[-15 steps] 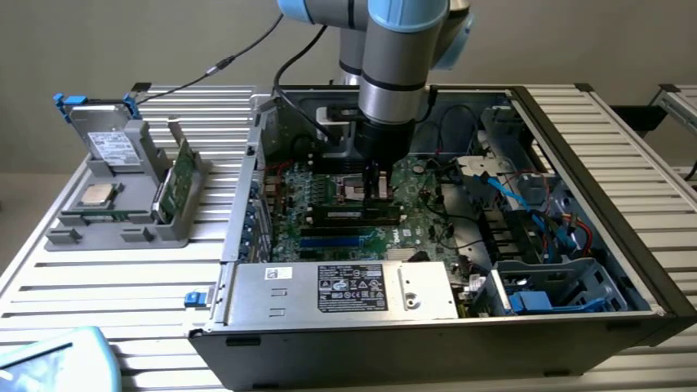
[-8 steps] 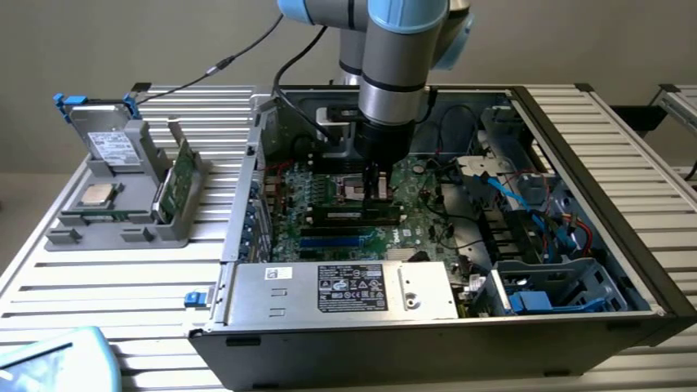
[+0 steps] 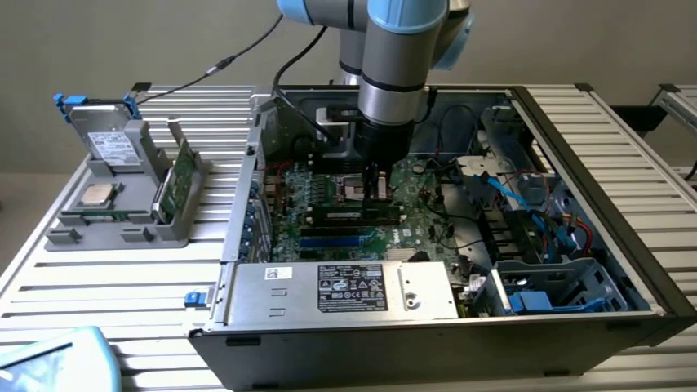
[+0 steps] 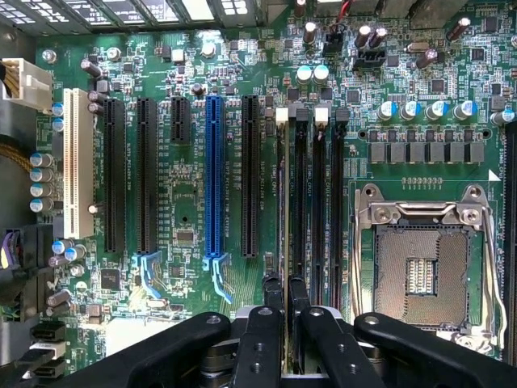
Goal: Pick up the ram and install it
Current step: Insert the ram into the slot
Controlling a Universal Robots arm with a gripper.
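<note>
One ram [image 4: 283, 202] edge-on at outermost of memory slots [image 4: 319, 202], pinched in gripper [image 4: 284, 295], jaws narrow. Likely best: keep ram square to slot, press straight, even force along length.

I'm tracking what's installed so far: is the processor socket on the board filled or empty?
Empty: the socket shows bare gold contacts inside its metal frame, with nothing seated on them.
</note>
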